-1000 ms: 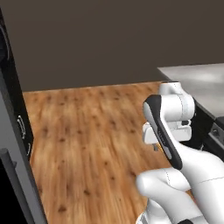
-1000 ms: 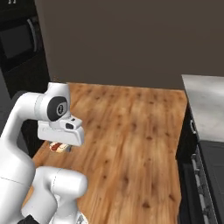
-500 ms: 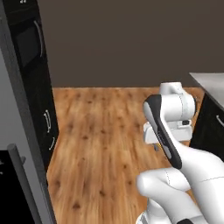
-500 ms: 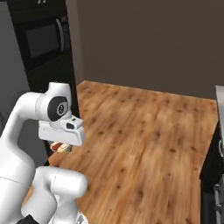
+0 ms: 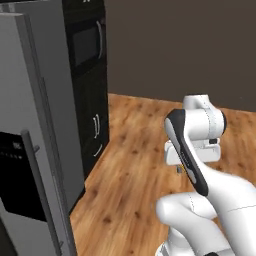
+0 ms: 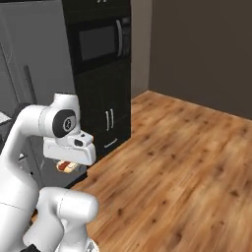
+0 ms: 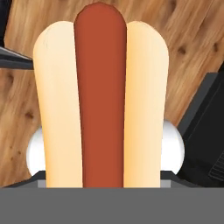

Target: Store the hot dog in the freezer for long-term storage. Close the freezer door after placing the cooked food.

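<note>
The hot dog (image 7: 100,96), a tan bun with a red sausage along its middle, looms close in the hand view. It also peeks out under the hand (image 6: 63,167) in the right base view. My gripper (image 6: 68,162) is shut on it, held low in front of the base, above the wooden floor. The freezer door (image 5: 20,170), grey with a black dispenser panel and a dark bar handle (image 5: 44,192), stands close at the left. I cannot tell how far open it is. The freezer's inside is mostly hidden.
Tall black cabinets (image 5: 87,90) with a built-in microwave (image 6: 98,42) stand just right of the grey fridge (image 6: 34,74). Wooden floor (image 6: 187,162) spreads out to the right, bounded by a dark brown wall (image 5: 190,45) behind.
The whole picture has shifted: the base has turned, bringing the fridge and black cabinets in from the left, and the counter at the right has left view. The arm's pose and grip are unchanged.
</note>
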